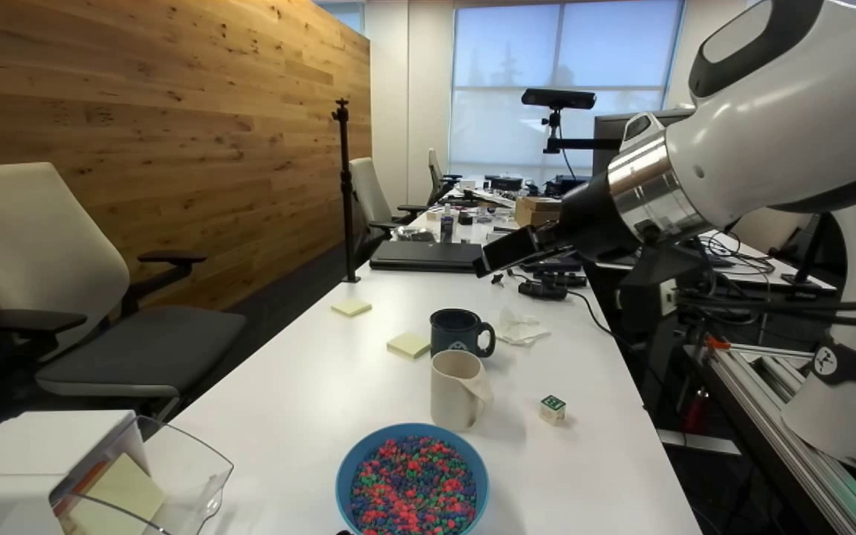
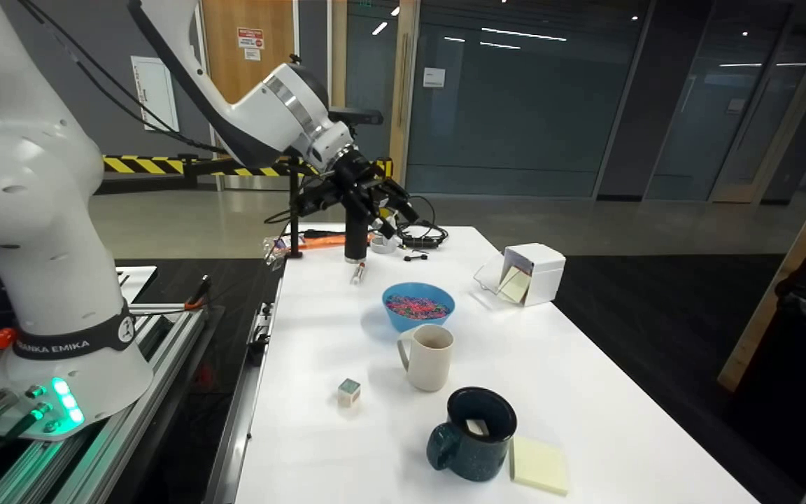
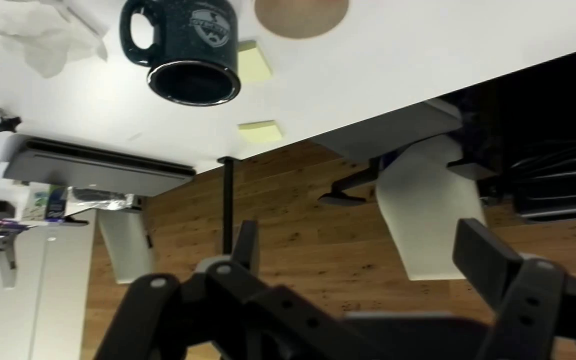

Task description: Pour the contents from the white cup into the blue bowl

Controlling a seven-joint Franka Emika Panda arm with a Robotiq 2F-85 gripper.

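Observation:
The white cup (image 1: 449, 394) stands upright on the table, its handle toward the robot base's side. It also shows in an exterior view (image 2: 432, 360), and part of its round top shows at the upper edge of the wrist view (image 3: 300, 19). I cannot make out its contents. The blue bowl (image 1: 348, 479) stands close beside the cup and holds many pink, green and blue bits; it also shows in an exterior view (image 2: 403, 319). My gripper (image 3: 363, 247) is open and empty, raised above the table and apart from cup and bowl. It shows in both exterior views (image 1: 498, 256) (image 2: 400, 221).
A dark handled mug (image 1: 452, 333) stands close to the cup, with yellow note pads (image 1: 409, 345) near it. A small lettered cube (image 1: 553, 410) lies toward the robot's side. A white box with a clear front (image 2: 544, 274), a crumpled tissue (image 1: 521, 328) and a laptop (image 1: 428, 256) are also there.

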